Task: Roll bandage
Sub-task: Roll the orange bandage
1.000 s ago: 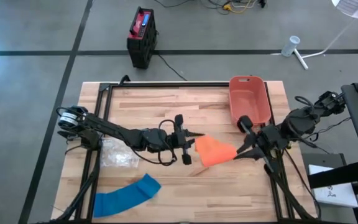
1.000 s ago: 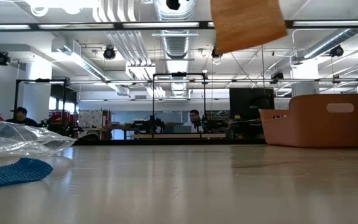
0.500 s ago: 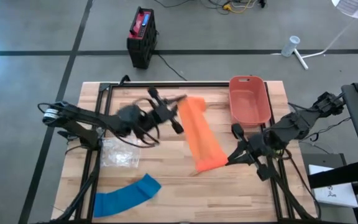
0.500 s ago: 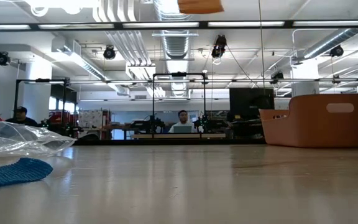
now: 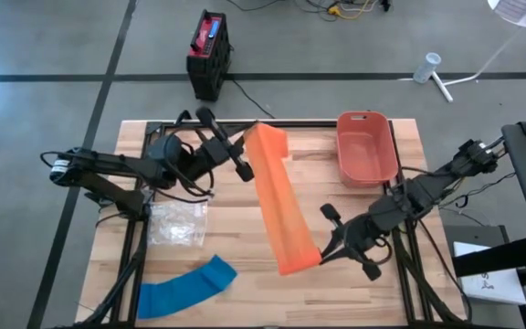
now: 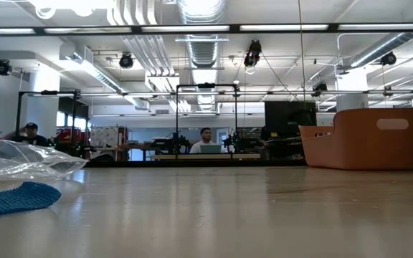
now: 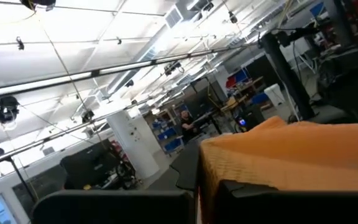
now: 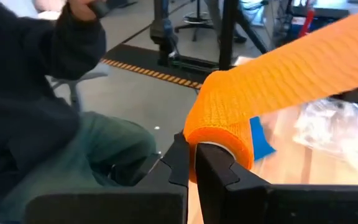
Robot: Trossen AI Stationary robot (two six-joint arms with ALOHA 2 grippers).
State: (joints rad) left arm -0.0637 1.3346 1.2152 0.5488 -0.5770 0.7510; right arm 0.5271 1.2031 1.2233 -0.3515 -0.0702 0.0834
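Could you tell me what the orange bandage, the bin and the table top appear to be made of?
Orange bandage: stretchy woven fabric, matte; a fine ribbed weave shows in the right wrist view. Bin: probably moulded plastic, smooth salmon walls with rounded corners. Table top: wood, light butcher-block strips with visible grain.
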